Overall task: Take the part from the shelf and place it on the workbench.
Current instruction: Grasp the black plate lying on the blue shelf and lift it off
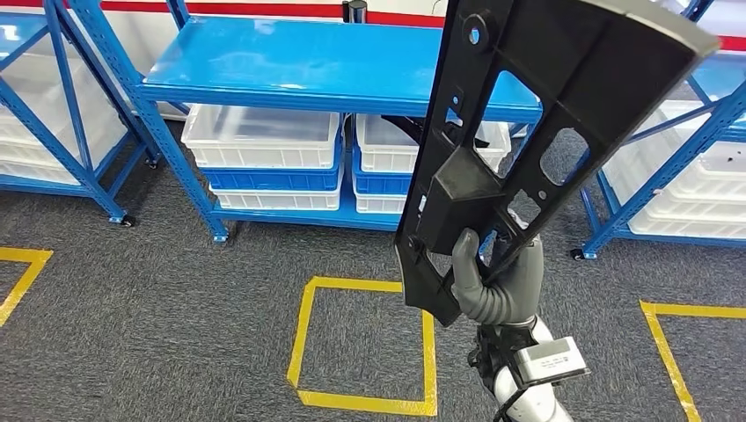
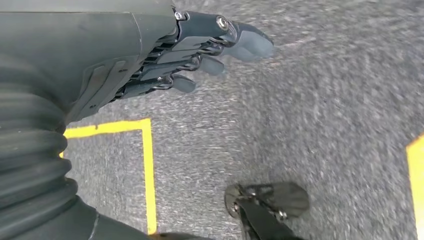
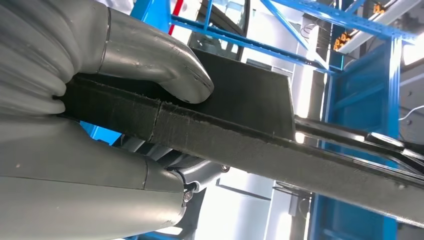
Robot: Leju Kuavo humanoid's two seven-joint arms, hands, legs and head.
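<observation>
The long black moulded plastic part [image 1: 537,132] stands upright in my right hand [image 1: 497,281], fingers clasped round its lower end, before the blue metal shelf [image 1: 299,61]. My left hand [image 2: 200,45] hangs empty, fingers loosely extended, above the grey carpet floor [image 2: 325,125].

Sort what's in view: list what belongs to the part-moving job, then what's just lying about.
Job: black plastic part, held upright by the right hand; blue shelf.

Lying about: white bins under the shelf; yellow tape square on the carpet; left hand, hanging open.
</observation>
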